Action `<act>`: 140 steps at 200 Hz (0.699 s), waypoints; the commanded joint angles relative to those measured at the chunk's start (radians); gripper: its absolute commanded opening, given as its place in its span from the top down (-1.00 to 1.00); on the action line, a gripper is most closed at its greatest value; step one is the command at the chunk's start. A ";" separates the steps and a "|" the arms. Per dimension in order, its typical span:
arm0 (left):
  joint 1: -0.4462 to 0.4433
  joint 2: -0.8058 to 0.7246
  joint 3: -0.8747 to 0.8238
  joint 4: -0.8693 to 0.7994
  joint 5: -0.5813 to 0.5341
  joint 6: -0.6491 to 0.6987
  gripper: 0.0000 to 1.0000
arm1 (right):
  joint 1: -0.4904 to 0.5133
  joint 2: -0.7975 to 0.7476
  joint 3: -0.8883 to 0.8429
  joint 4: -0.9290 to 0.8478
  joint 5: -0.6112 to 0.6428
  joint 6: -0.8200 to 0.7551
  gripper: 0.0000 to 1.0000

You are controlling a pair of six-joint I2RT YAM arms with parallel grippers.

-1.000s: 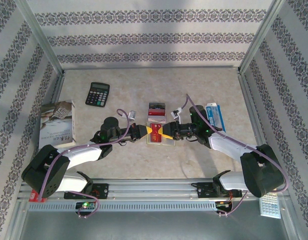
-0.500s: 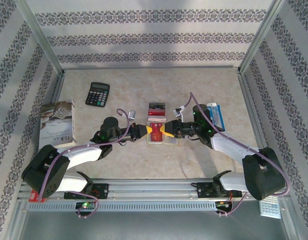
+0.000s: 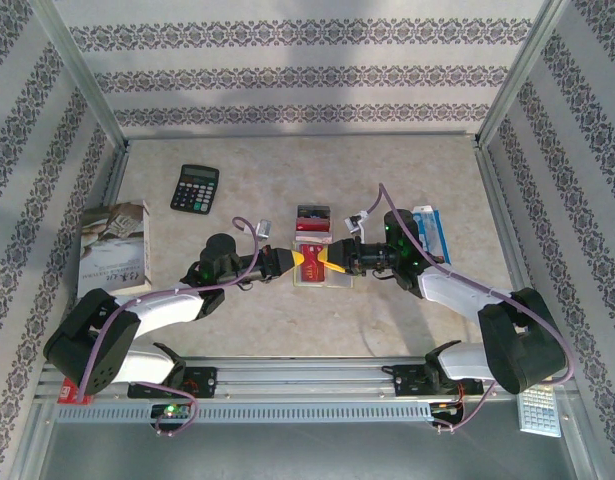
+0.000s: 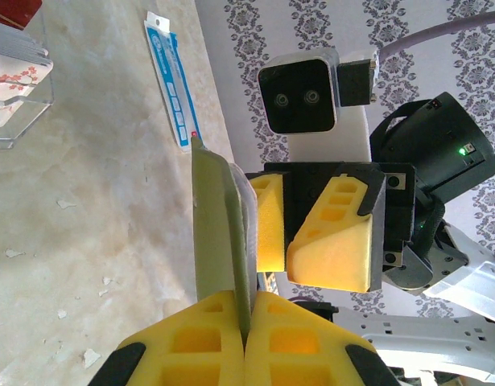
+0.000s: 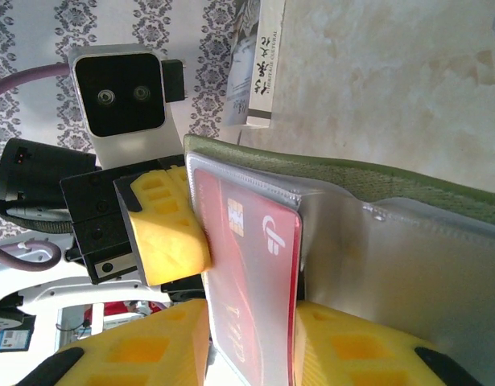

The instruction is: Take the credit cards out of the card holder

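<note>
The small olive-green folding card holder [image 5: 368,173] with its pale clear-pocket lining is hanging between the two arms over the middle of the beige stone-patterned desk [image 3: 407,180]. The left tool [image 4: 247,310] is pinching the edge of the holder's green cover, its yellow foam fingers pressed together on the fabric with no gap showing. The right tool [image 5: 253,318] is facing it from the other side. Its jaws are standing partly apart, and a red plastic credit card [image 5: 255,257] is running between them. The card's chip end is lying under the clear lining, toward the left tool. In the right wrist view the card's edges are meeting both yellow pads, but whether the pads are squeezing it is not clear.

Just beyond the holder, a pinkish-white card with red blossoms [image 4: 18,76] is sitting at a clear plastic stand [image 4: 26,112]. A long blue-and-white flat packet [image 3: 430,232] is lying beside the right arm. A black calculator [image 3: 195,187] is resting toward the far left, and a pale book [image 3: 115,248] is lying at the left edge.
</note>
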 commanded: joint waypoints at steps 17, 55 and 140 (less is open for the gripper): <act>-0.024 0.011 0.012 0.062 0.003 -0.008 0.98 | -0.002 -0.008 -0.013 0.088 -0.034 0.002 0.42; -0.024 0.017 0.013 0.062 0.000 -0.016 0.90 | -0.014 -0.028 -0.027 0.091 -0.051 -0.002 0.54; -0.023 0.015 0.017 0.060 0.002 -0.017 0.72 | -0.037 -0.042 -0.046 0.085 -0.062 -0.008 0.74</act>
